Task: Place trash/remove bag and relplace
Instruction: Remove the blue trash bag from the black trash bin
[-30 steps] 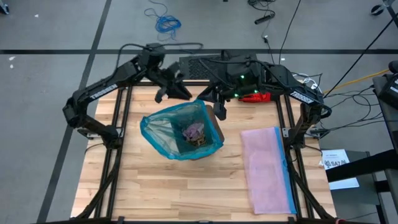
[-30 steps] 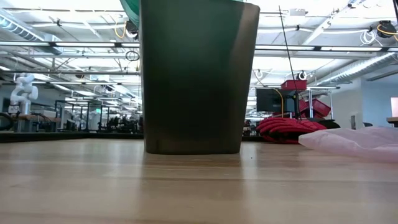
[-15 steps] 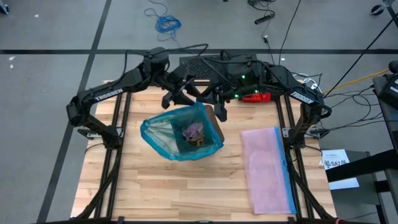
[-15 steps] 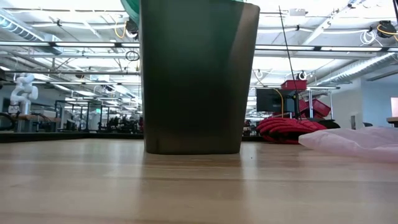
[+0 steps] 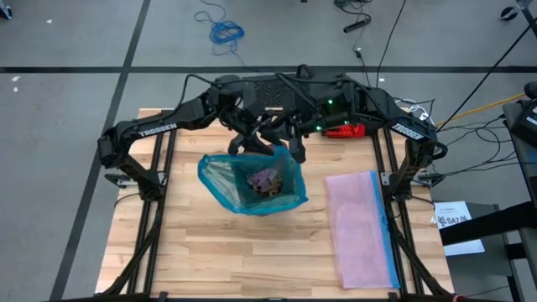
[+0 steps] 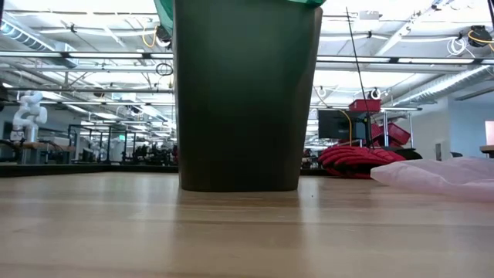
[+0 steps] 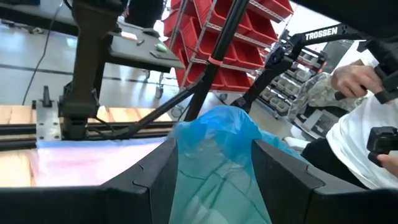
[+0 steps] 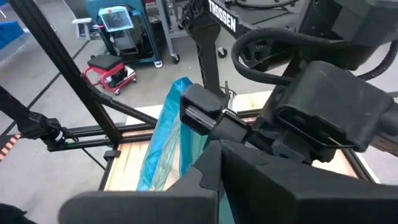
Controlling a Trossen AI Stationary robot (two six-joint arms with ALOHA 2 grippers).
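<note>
The teal bag (image 5: 250,180) is sitting mid-worktop with the trash (image 5: 267,179) inside, and its far rim is between the closing fingers of the left pincer (image 5: 262,148), directly above it. The right pincer (image 5: 298,149) is being held just beside, toward the far edge, grip impossible to tell.

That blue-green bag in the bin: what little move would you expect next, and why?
Probably a pinch on the rim. The left gripper has the bag between its closing fingers at the back rim, the trash is already inside, and the right gripper waits close by.
</note>
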